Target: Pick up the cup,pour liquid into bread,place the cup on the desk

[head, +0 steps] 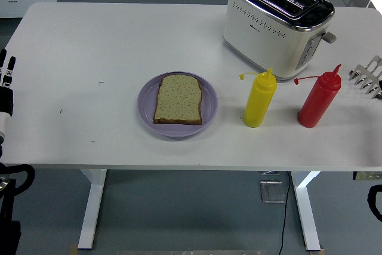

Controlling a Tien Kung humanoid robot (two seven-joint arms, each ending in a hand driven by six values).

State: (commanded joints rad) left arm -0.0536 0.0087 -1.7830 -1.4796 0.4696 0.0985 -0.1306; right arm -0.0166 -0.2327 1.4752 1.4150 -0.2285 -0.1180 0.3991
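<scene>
I see a white-and-chrome two-slot toaster (277, 23) at the far right of the white counter (89, 46). Right of the toaster, at the frame edge, sits a metal wire rack (369, 77).
</scene>
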